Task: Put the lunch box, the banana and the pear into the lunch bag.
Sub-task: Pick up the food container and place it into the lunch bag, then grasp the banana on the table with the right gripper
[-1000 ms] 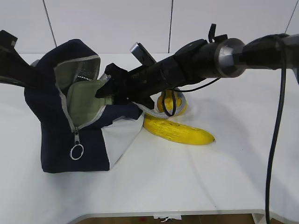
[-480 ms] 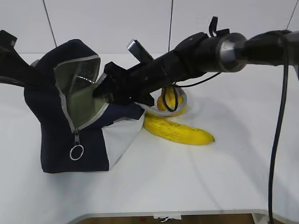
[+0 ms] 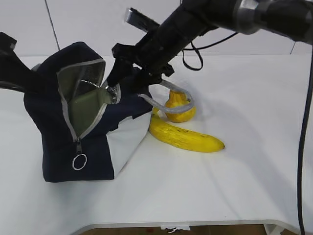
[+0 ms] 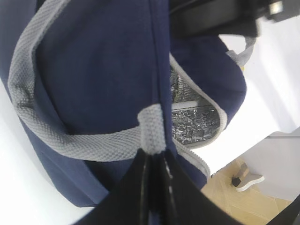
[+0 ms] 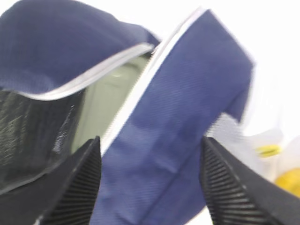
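Task looked roughly a third done, as a judgement: the pale green lid of the lunch box [image 3: 87, 105] showed inside the open mouth of the lunch bag [image 3: 58, 147], so the box appeared to be in already; two fruits were left out on the table [image 3: 205, 191]; nearest the camera, the bag sat at the left of the table with its zipper parted and the ring pull [image 3: 79, 161] hanging low on the front, opening facing front-right, silvery lining visible; next back, the banana [image 3: 186, 138] lay flat just beside the bag's white side panel, long axis running left-to-right, right tip angled slightly toward the camera, curve bowing down; behind it the pear [image 3: 180, 108] stood touching or just beside the banana, narrow neck up, partly ringed by a grey handle strap [image 3: 166, 103]; right gripper [image 5: 150, 168] hovered above the bag's opening with jaws spread apart and nothing between them; left gripper [image 4: 152, 176] was pinched closed on the bag's grey handle at the far left, holding the bag up; banana and pear not yet bagged.
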Motion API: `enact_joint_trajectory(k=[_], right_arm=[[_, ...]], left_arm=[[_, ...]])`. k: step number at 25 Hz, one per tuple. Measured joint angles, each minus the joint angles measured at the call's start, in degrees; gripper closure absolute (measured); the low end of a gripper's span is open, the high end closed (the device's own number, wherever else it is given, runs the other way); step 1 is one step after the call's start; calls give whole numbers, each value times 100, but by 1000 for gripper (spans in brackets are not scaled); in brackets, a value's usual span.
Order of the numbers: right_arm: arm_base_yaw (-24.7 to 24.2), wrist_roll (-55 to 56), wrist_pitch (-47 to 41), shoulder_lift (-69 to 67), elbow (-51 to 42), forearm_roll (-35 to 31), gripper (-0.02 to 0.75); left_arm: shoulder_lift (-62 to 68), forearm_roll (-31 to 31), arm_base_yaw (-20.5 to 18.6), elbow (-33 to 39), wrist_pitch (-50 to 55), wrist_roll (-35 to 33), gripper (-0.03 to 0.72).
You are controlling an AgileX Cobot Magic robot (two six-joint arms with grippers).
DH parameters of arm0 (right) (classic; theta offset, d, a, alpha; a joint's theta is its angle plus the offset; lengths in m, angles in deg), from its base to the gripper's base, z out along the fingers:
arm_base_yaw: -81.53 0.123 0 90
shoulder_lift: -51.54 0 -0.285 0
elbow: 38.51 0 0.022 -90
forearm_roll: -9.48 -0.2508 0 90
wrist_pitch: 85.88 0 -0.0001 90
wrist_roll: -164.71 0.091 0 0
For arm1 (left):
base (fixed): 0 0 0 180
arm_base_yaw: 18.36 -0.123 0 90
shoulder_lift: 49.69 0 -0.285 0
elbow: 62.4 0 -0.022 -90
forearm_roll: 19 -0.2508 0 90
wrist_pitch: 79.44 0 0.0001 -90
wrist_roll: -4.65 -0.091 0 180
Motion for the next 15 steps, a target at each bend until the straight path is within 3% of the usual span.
enact_joint_trajectory(k=[7,15], right_arm=[[-9,344,-600,0,1071,1041,230],[-9,399,-649,489,642,1501,230]], left_arm=[[0,-12,0,0,21,0,688],[0,-144,0,-9,43,0,688]])
